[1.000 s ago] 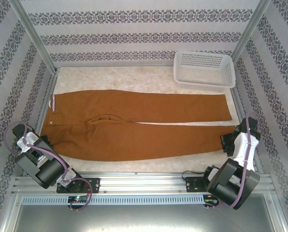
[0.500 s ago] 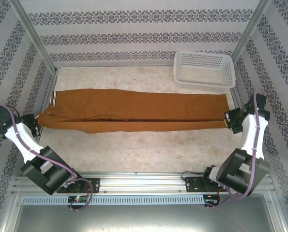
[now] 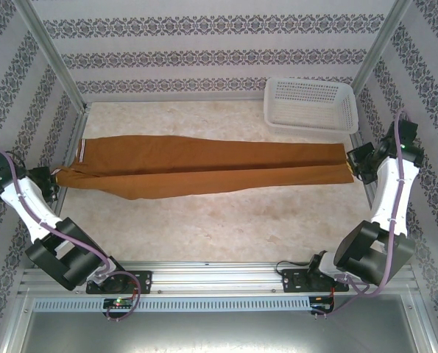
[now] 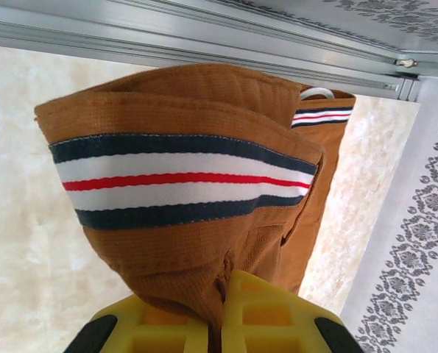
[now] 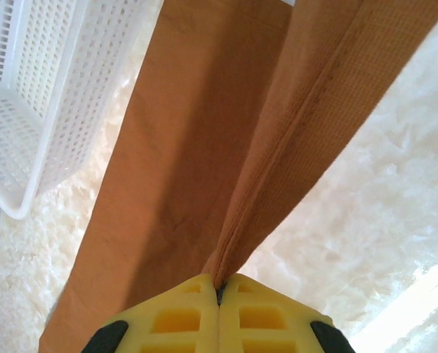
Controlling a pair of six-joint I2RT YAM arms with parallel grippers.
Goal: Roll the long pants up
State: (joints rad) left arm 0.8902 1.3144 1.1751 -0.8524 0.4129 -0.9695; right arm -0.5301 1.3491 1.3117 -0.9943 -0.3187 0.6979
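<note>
Your left gripper (image 3: 54,177) is clamped on the waistband of the long pants (image 3: 211,166) at the left edge of the table (image 3: 204,224). Your right gripper (image 3: 355,163) pinches the front leg's cuff at the right, beside the basket (image 3: 311,104), and that leg stretches between them.

The long pants (image 3: 204,168) are laid left to right across the middle of the table (image 3: 204,228), waist pinched by the left gripper (image 3: 55,179) at the left edge, front leg's end pinched by the right gripper (image 3: 355,163) at the right. The basket (image 3: 311,104) is set just behind the leg ends.
</note>
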